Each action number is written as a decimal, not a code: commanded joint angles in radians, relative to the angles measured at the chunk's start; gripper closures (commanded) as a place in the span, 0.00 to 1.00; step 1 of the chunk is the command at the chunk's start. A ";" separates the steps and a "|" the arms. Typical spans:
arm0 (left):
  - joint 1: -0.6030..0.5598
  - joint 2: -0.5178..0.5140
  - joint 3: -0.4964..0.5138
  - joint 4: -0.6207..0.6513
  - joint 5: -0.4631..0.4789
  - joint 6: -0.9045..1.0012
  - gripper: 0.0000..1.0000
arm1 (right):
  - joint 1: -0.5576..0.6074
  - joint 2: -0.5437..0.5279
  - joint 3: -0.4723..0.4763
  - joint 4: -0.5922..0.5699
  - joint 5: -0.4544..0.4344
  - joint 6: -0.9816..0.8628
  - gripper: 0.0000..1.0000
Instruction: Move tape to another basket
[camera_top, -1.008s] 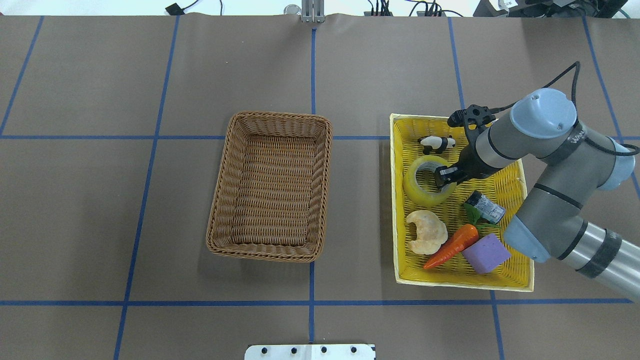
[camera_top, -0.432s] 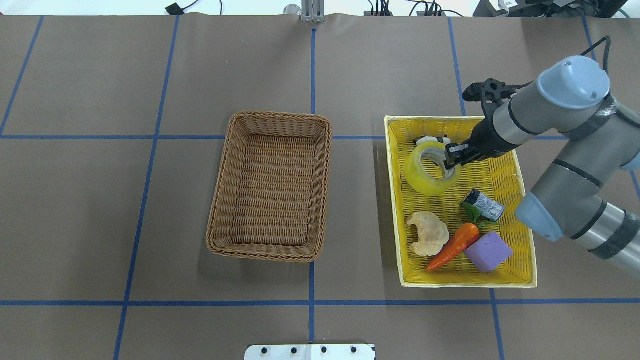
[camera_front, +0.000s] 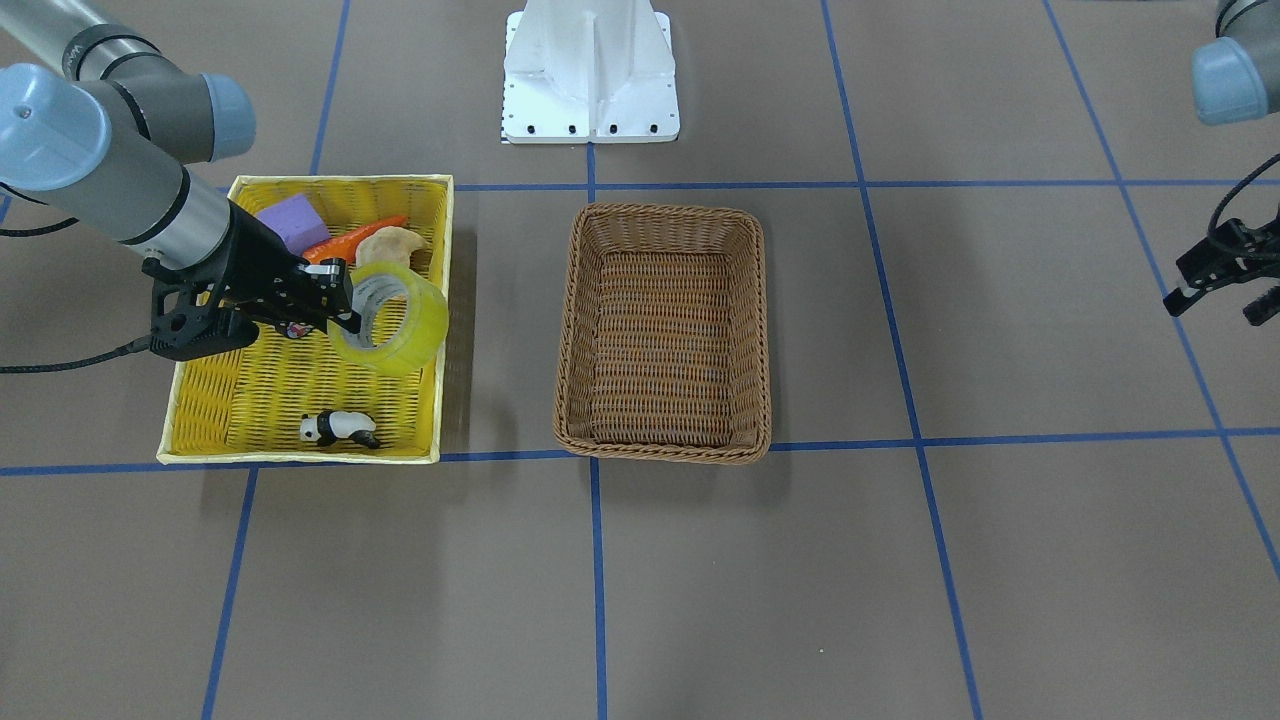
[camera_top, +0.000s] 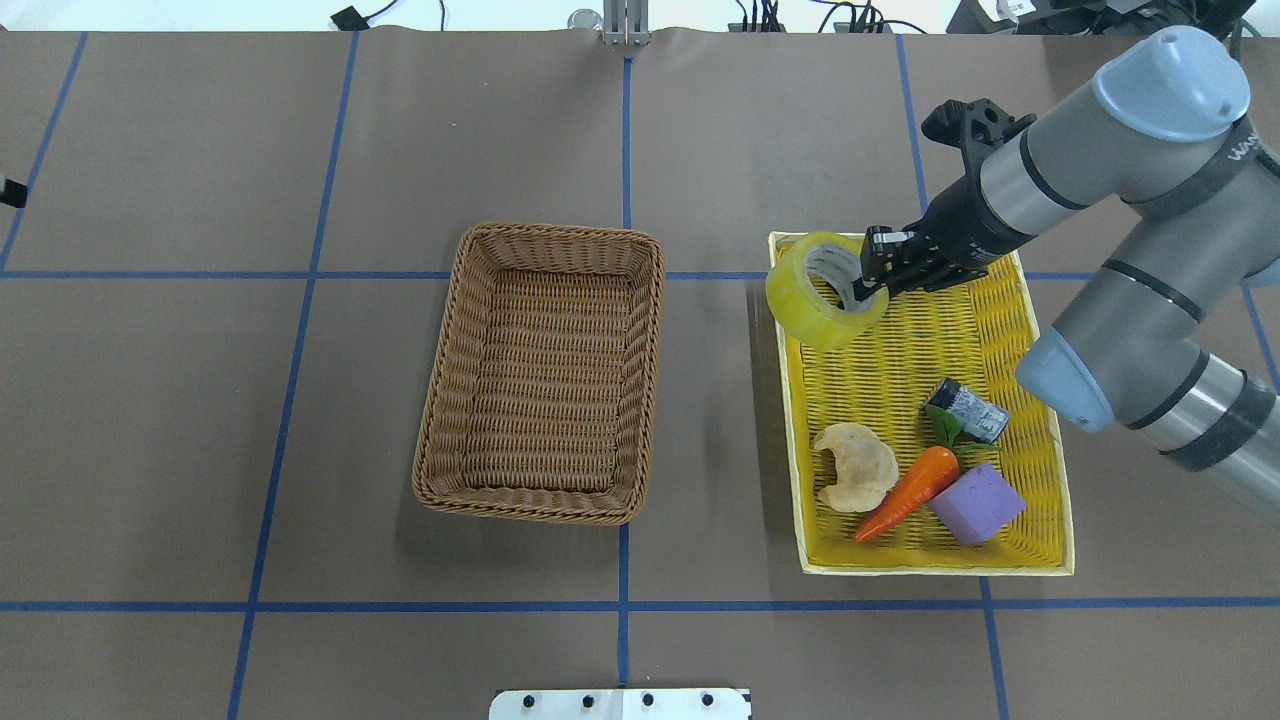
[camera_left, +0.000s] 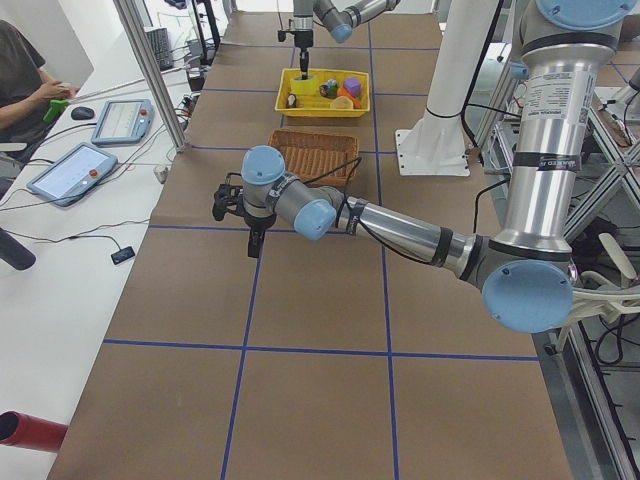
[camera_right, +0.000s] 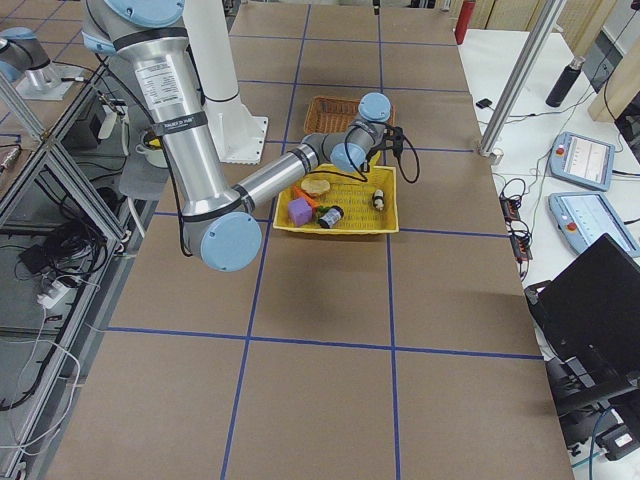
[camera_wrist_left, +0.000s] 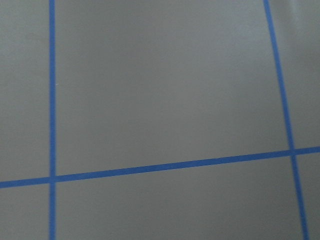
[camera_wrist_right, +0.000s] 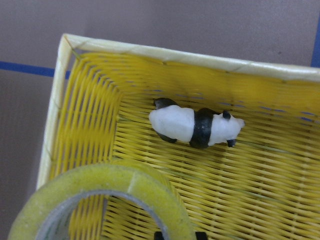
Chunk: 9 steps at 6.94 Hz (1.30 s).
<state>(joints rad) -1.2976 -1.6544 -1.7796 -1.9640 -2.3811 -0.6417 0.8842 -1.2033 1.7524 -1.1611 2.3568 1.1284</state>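
The tape (camera_top: 812, 300) is a yellow roll with a grey-white core. It hangs tilted in the air over the far left corner of the yellow tray (camera_top: 900, 370). My right gripper (camera_top: 868, 280) is shut on the roll's wall, with one finger inside the core. The tape also shows in the front view (camera_front: 400, 318) with the right gripper (camera_front: 340, 302), and at the bottom of the right wrist view (camera_wrist_right: 100, 195). The brown wicker basket (camera_top: 440, 400) stands empty at the table's middle. My left gripper (camera_front: 1215, 290) hovers open and empty, far off to the robot's left.
In the yellow tray lie a toy panda (camera_front: 340, 428), a croissant (camera_top: 855, 465), a carrot (camera_top: 905, 493), a purple block (camera_top: 975, 505) and a small can (camera_top: 967, 411). A strip of bare table separates the tray from the basket. The robot's white base (camera_front: 590, 70) is behind.
My right gripper has lifted the tape off the tray floor and carried it up and toward the tray's far left corner. The panda is now uncovered below it.
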 joint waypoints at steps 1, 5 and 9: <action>0.117 -0.048 0.006 -0.305 -0.020 -0.432 0.02 | -0.028 0.039 -0.005 0.163 0.045 0.166 1.00; 0.380 -0.301 0.012 -0.621 0.017 -1.107 0.03 | -0.094 0.062 -0.008 0.531 0.029 0.488 1.00; 0.452 -0.349 0.035 -0.953 0.109 -1.448 0.03 | -0.204 0.071 -0.071 0.931 -0.258 0.851 1.00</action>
<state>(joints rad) -0.8547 -1.9915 -1.7561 -2.8080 -2.2983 -1.9839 0.7140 -1.1328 1.7202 -0.3832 2.1965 1.8481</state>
